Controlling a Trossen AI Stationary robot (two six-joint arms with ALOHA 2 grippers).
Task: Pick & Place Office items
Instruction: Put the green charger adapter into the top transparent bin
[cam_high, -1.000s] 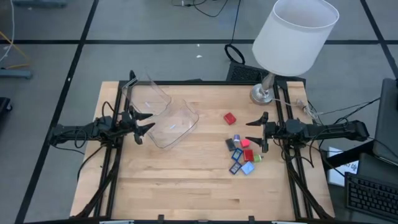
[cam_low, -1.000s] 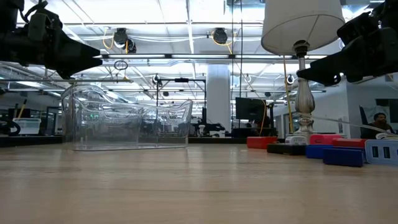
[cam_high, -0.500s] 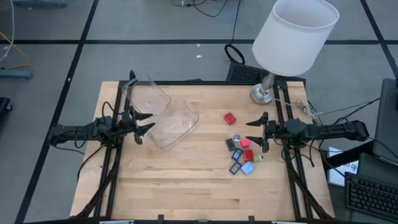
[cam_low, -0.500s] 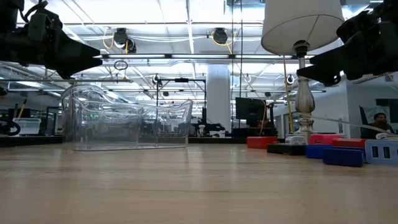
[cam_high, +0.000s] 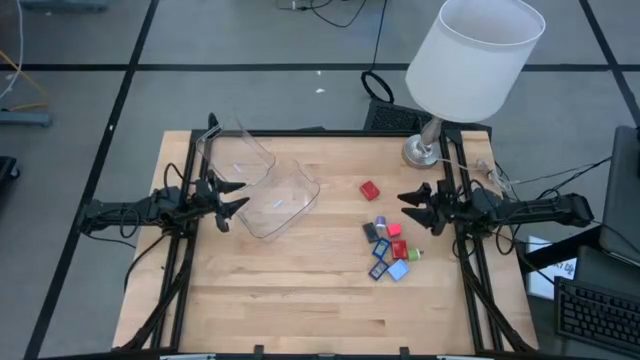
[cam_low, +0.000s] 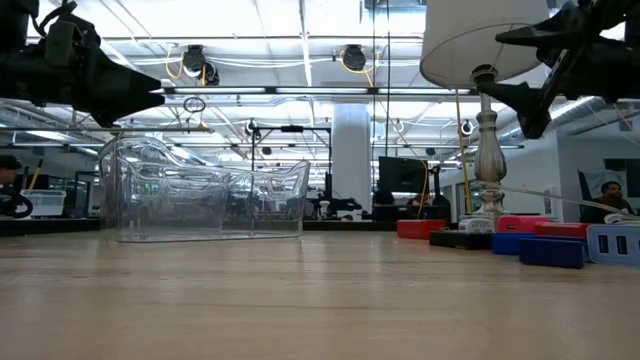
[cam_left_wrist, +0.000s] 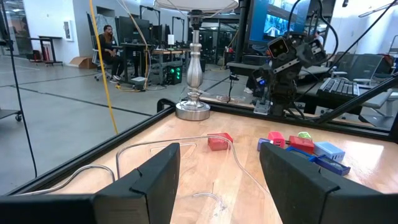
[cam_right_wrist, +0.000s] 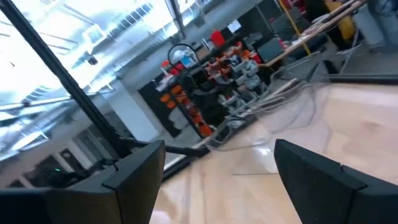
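The office items lie on the wooden table. A red cube (cam_high: 369, 189) sits alone, and a cluster (cam_high: 390, 246) of blue, dark grey and red pieces with one green bit (cam_high: 415, 254) lies nearer. The low view shows the cluster (cam_low: 545, 240) at the right, and the left wrist view shows the cluster (cam_left_wrist: 303, 145) to the right of the red cube (cam_left_wrist: 219, 142). My right gripper (cam_high: 412, 212) hovers open just right of the cluster, rolled and raised in the low view (cam_low: 508, 66). My left gripper (cam_high: 228, 197) waits open at the table's left, beside the clear containers.
Two clear plastic containers (cam_high: 262, 180) stand at the far left of the table, the nearer one just ahead of my left gripper. A lamp with a white shade (cam_high: 476, 55) has its base (cam_high: 424, 152) on the far right corner. Bare wood (cam_high: 300, 290) spreads along the near side.
My right gripper has rolled about its wrist and tipped upward. In the low view its two fingers now stand one above the other, higher than before. The office items and the left arm have kept still.
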